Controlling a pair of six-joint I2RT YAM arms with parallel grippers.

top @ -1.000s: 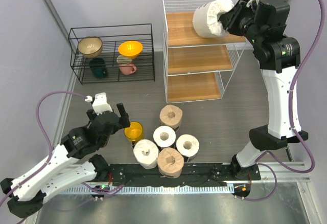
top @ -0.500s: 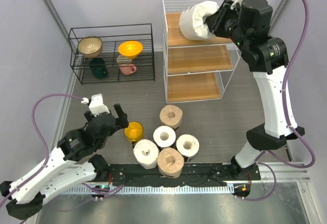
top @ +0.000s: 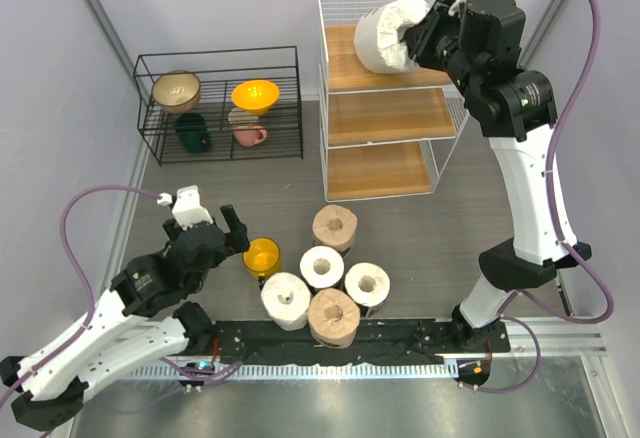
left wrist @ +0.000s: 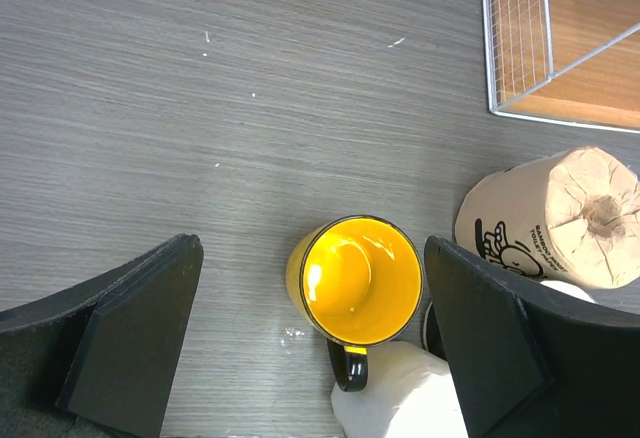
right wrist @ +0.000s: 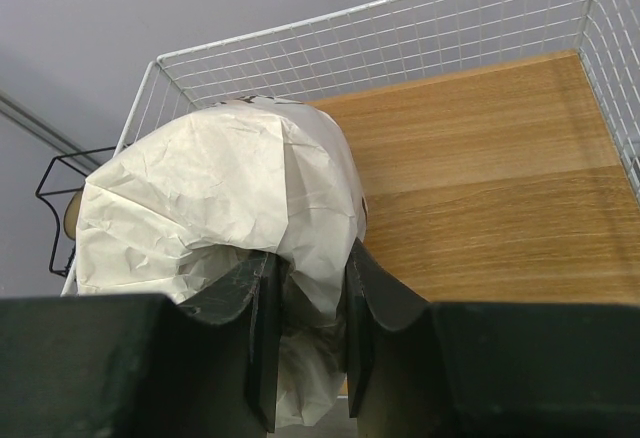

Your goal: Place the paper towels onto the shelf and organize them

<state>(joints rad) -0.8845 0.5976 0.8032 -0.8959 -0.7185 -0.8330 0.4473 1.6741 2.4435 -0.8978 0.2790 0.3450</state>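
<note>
My right gripper (top: 418, 34) (right wrist: 308, 258) is shut on a white paper towel roll (top: 383, 36) (right wrist: 215, 183), pinching its crumpled wrapper. The roll hangs tilted over the left part of the top wooden board (right wrist: 490, 188) of the white wire shelf (top: 386, 116). Several more paper towels stand on end in a cluster on the floor: a beige one (top: 334, 226) (left wrist: 560, 223), white ones (top: 322, 266) (top: 367, 283) (top: 286, 299) (left wrist: 400, 398) and another beige one (top: 333, 316). My left gripper (top: 212, 226) (left wrist: 312, 303) is open, low on the left of the cluster, holding nothing.
A yellow cup (top: 262, 255) (left wrist: 355, 278) with a black handle stands on the floor below my left fingers, touching the white roll beside it. A low black wire rack (top: 218, 53) with bowls and mugs sits at the back left. Grey walls close in on both sides.
The right arm has carried the white roll to the left over the shelf's top tier. The left arm has drifted slightly left and stays open over the cup.
</note>
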